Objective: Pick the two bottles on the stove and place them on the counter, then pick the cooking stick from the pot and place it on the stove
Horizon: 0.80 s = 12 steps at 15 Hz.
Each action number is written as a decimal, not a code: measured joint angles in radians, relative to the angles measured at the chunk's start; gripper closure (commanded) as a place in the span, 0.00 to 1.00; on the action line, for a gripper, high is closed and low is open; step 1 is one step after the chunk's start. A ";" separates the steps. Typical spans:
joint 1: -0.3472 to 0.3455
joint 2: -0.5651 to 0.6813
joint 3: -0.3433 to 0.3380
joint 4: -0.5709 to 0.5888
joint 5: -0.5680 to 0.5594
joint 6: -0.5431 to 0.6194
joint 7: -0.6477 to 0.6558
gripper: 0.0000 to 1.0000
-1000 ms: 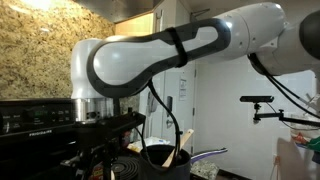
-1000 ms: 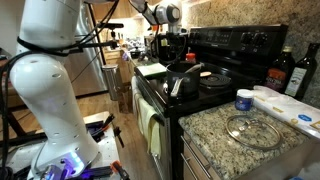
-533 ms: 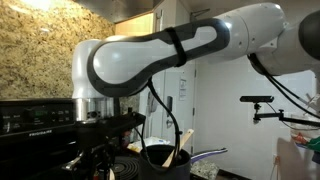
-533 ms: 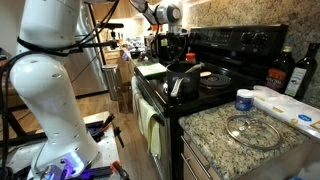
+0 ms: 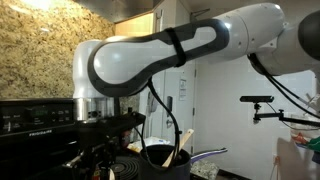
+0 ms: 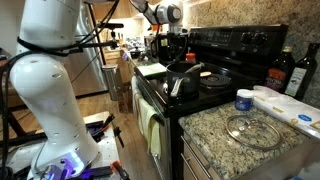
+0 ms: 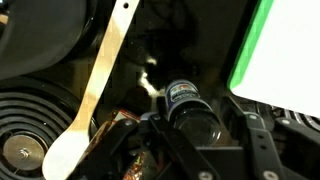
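Observation:
In the wrist view my gripper (image 7: 200,128) has its jaws on either side of a small bottle (image 7: 184,98) with a clear glass body and a round labelled top, and is partly open. An orange-red object (image 7: 124,124), possibly the other bottle, sits by the left jaw. The light wooden cooking stick (image 7: 100,80) slants from the dark pot (image 7: 40,40) toward a coil burner (image 7: 30,130). In both exterior views the stick (image 5: 184,146) leans in the pot (image 5: 165,156) on the black stove (image 6: 235,55), and the gripper (image 6: 172,42) hovers over the stove's far end.
A granite counter (image 6: 215,135) beside the stove holds a glass lid (image 6: 246,129), a white-topped blue jar and two dark tall bottles (image 6: 285,70). A second pan (image 6: 216,78) sits on the stove. A green-and-white object (image 7: 272,45) lies at the wrist view's right.

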 measured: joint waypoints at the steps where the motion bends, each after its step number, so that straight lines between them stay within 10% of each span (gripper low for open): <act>1: 0.000 0.000 -0.001 0.000 0.000 0.009 -0.002 0.05; 9: 0.000 0.000 -0.003 0.000 0.000 0.065 -0.038 0.00; 10: 0.000 0.000 -0.003 0.000 0.001 0.065 -0.039 0.25; 12: 0.000 0.000 -0.003 0.000 0.005 0.065 -0.044 0.33</act>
